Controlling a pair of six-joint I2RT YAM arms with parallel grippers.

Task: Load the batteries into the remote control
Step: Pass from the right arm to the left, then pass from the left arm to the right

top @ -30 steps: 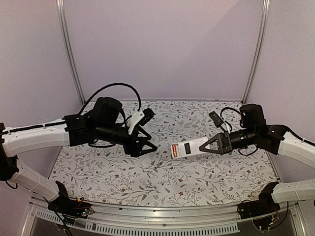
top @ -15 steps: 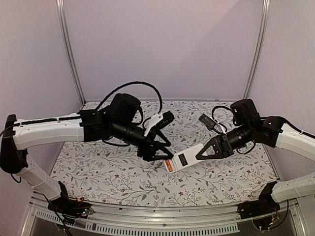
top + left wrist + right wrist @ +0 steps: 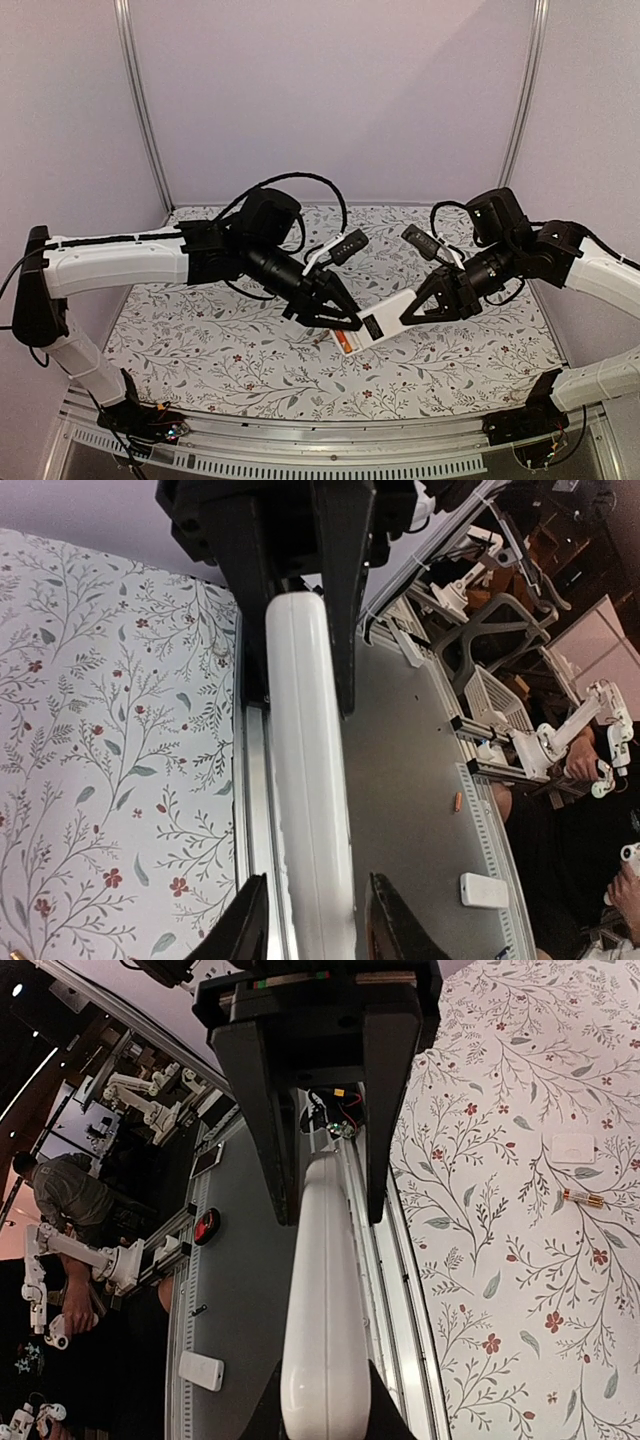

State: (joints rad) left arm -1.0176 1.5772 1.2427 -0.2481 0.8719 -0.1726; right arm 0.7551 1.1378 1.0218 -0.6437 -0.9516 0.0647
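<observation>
My right gripper (image 3: 407, 311) is shut on the remote control (image 3: 372, 327), a slim white handset with a dark recess and a red strip at its free end, held in the air above the table's front middle. The right wrist view shows it edge-on (image 3: 322, 1290) between my right gripper's fingers (image 3: 325, 1400). My left gripper (image 3: 345, 320) is open, its fingers astride the remote's free end with small gaps on each side (image 3: 317, 885). One orange battery (image 3: 580, 1198) lies on the floral table next to a small white cover plate (image 3: 573, 1147).
The floral table mat (image 3: 220, 350) ends at an aluminium front rail (image 3: 252, 780). Beyond it is a grey surface with a small orange object (image 3: 457, 802) and a white block (image 3: 483, 888). Purple walls enclose the back and sides.
Both arms have moved. My right gripper has carried the remote slightly up and toward the front. My left gripper has moved right, and its fingers now straddle the remote's free end.
</observation>
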